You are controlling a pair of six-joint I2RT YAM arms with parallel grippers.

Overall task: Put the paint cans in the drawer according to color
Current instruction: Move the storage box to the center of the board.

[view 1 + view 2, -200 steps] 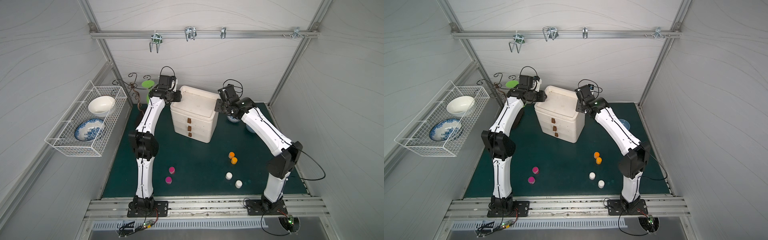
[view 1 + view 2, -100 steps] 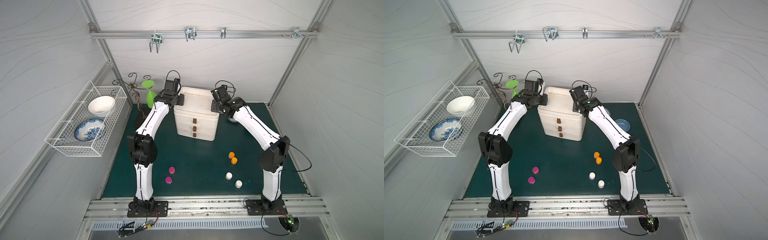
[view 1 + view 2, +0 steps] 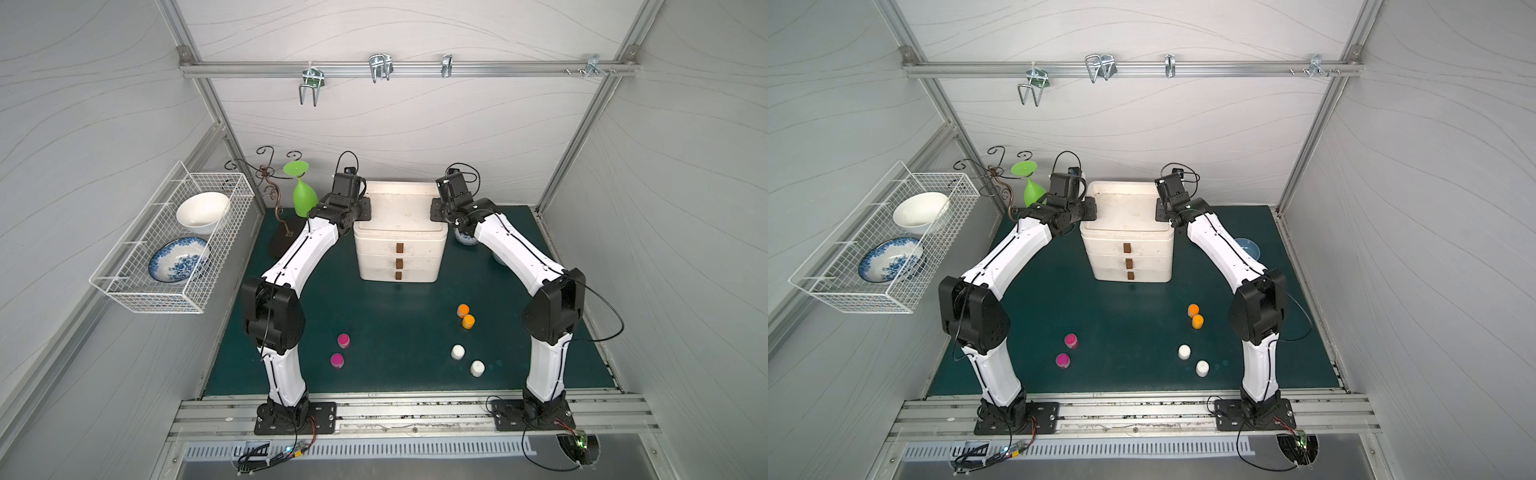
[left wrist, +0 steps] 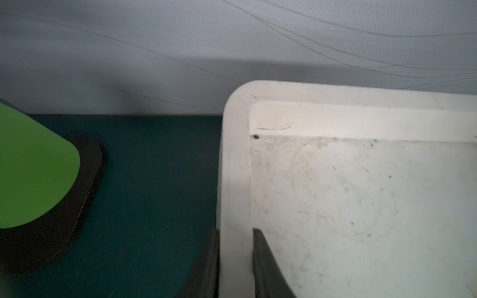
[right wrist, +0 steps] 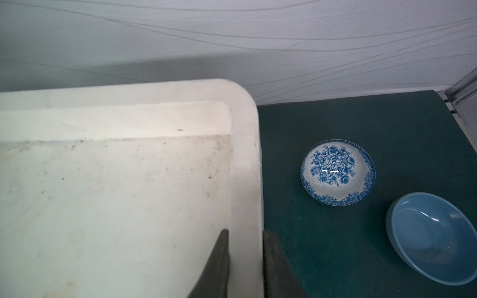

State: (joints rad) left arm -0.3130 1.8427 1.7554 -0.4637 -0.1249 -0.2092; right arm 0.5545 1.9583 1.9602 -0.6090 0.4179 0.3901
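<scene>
Paint cans (image 3: 343, 340) are shown only in both top views; in wrist views the rim of the drawer (image 4: 235, 167) is clamped between the narrow jaws of left gripper (image 4: 236, 232) and right gripper (image 5: 245, 232).

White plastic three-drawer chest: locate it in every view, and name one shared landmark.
Top view: white plastic three-drawer chest, back centre.
Top view: chest, back centre.
Left wrist: chest's top corner, close up.
Right wrist: chest's opposite top corner, close up.
Shared landmark: dark green mat.

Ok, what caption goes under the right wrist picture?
Right pincer gripping the drawer chest by its rim, beside a blue-flowered bowl and plain blue bowl.
</scene>
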